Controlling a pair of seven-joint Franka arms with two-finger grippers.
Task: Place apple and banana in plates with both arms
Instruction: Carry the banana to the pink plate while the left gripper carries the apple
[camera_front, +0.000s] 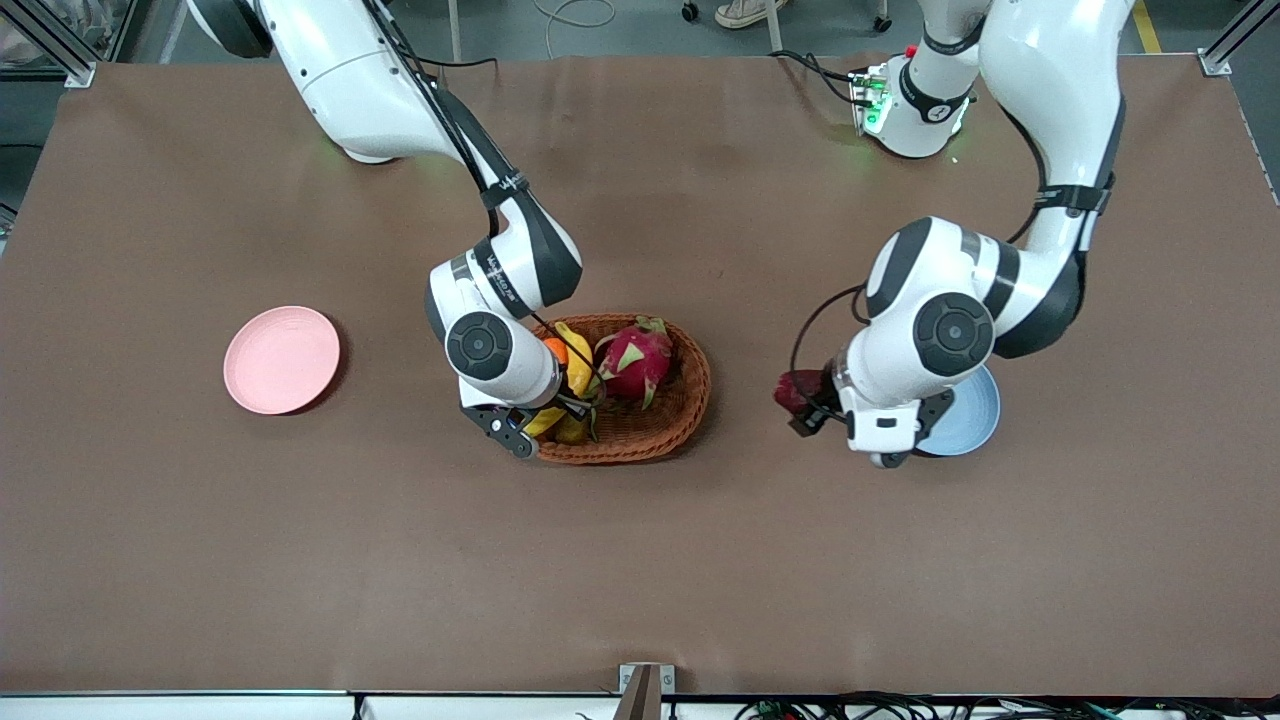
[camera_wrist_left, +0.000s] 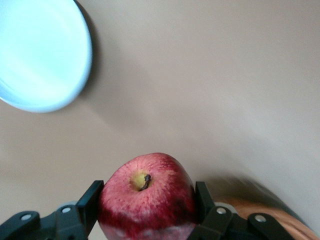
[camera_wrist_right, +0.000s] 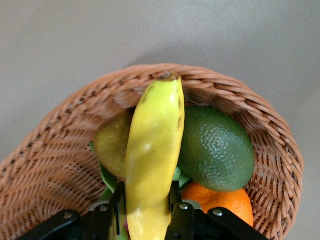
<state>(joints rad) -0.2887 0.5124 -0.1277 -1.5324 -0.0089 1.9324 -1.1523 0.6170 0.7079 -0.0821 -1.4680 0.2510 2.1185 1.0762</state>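
Gripping the apple (camera_wrist_left: 146, 194), the left hand (camera_front: 806, 412) hangs beside the blue plate (camera_front: 975, 415); the right hand (camera_wrist_right: 146, 212) clasps the banana (camera_wrist_right: 153, 155) over the basket (camera_front: 680, 400).

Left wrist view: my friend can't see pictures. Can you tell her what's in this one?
The left gripper holds a red apple between its two black fingers, stem end facing the camera, above the brown table. A light blue plate lies on the table a little way off, with nothing on the part that shows.

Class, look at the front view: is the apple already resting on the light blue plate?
No. The apple is clamped in the left gripper above bare table, beside the light blue plate, not on it.
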